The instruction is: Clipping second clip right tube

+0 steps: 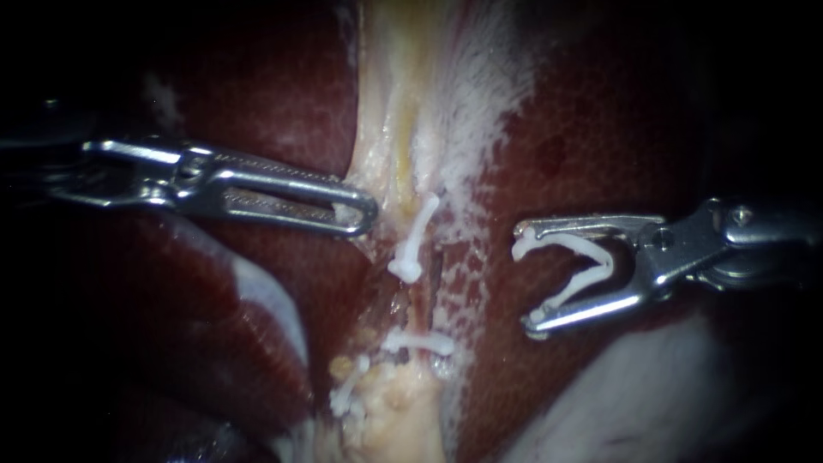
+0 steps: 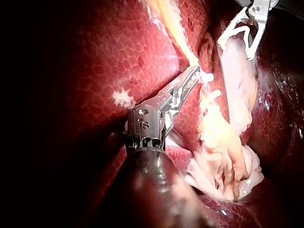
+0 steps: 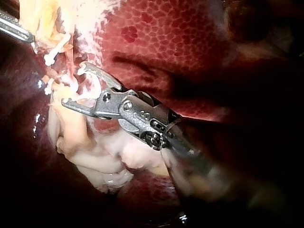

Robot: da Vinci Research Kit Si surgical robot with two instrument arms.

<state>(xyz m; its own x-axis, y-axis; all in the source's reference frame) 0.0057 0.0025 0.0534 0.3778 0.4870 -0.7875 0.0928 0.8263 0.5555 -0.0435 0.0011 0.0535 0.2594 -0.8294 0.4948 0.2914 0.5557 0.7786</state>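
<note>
My right instrument (image 1: 525, 279) comes in from the right. Its jaws stand wide apart, and both hold an open white clip (image 1: 583, 266) seated between them. It hovers over the dark red liver (image 1: 591, 129), clear to the right of the pale tube strip (image 1: 413, 296). A slanted white clip (image 1: 414, 240) and a level one (image 1: 417, 343) sit on that strip, and a third clip (image 1: 347, 394) lies lower left. My left instrument (image 1: 364, 214) has its long slotted jaws together on the edge of the pale tissue (image 1: 381, 171). The right wrist view shows the loaded jaws (image 3: 72, 84) beside the clipped tubes.
Liver surrounds the strip on both sides. A pale, fatty mass (image 2: 223, 156) lies ahead of the left instrument (image 2: 194, 71), and the right instrument (image 2: 235, 50) shows beyond it. A whitish patch (image 1: 651, 394) lies under the right instrument's shaft.
</note>
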